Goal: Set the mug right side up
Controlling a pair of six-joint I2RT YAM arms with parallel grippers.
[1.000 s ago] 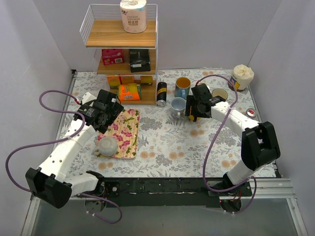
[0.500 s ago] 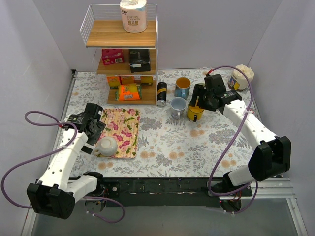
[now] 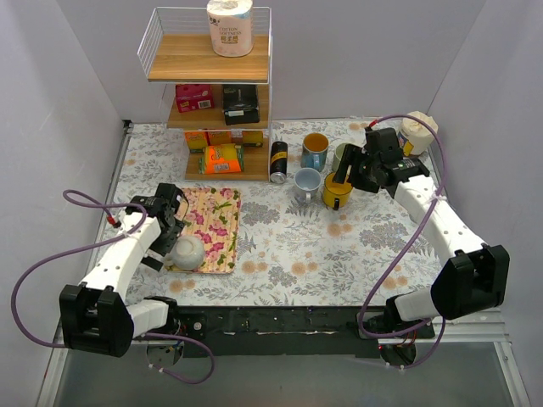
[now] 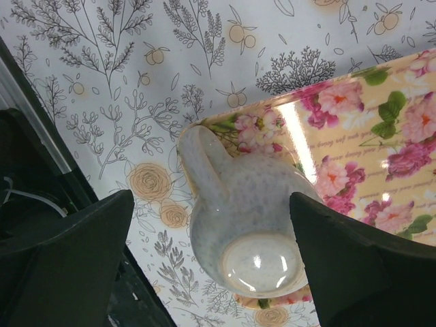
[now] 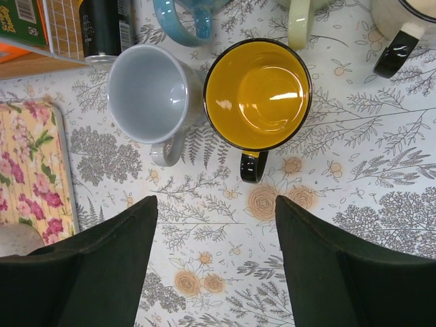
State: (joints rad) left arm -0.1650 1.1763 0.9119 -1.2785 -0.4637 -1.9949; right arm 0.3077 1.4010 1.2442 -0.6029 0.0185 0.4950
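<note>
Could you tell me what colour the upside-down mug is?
The mug is speckled pale grey; left wrist view shows it best.

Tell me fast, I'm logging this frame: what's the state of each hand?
Left hand: open, empty, poised over the upside-down mug.
Right hand: open, holding nothing.

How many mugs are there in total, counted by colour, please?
Speckled grey mug, upside down: 1
Blue mug: 1
Pale grey mug: 1
Yellow mug: 1
Cream mug: 1
White mug with black handle: 1
Total: 6
</note>
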